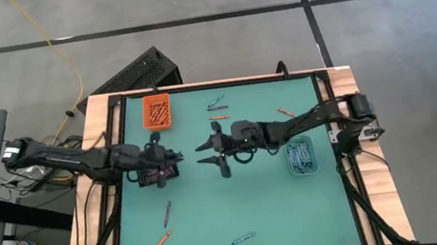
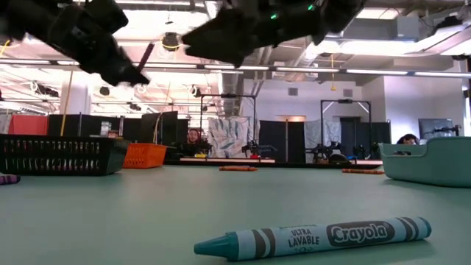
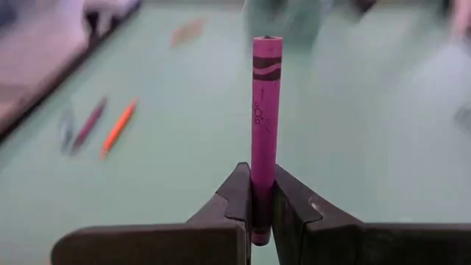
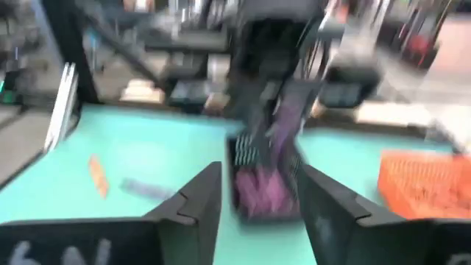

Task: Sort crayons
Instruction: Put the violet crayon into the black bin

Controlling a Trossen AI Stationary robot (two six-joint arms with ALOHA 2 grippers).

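Note:
My left gripper (image 1: 174, 155) is shut on a pink-purple crayon (image 3: 265, 110) above the black tray (image 1: 158, 175), which holds purple crayons. My right gripper (image 1: 206, 155) is open and empty, close to the right of my left gripper and facing it; it also shows in the right wrist view (image 4: 257, 199). Loose crayons lie flat on the green mat: a teal one (image 1: 216, 102), orange ones (image 1: 219, 116) (image 1: 285, 112) (image 1: 163, 240), a purple one (image 1: 166, 213) and a teal one (image 2: 313, 237) near the front edge. My left gripper pinches the pink-purple crayon between its two fingers, near the crayon's lower end (image 3: 262, 193). The crayon stands across the fingers and sticks up from the fingertips. It is lifted clear of the mat and the tray.
An orange tray (image 1: 157, 111) with orange crayons stands at the far left. A teal tray (image 1: 299, 156) with blue crayons stands at the right under my right arm. People and equipment show in the room beyond the far edge.

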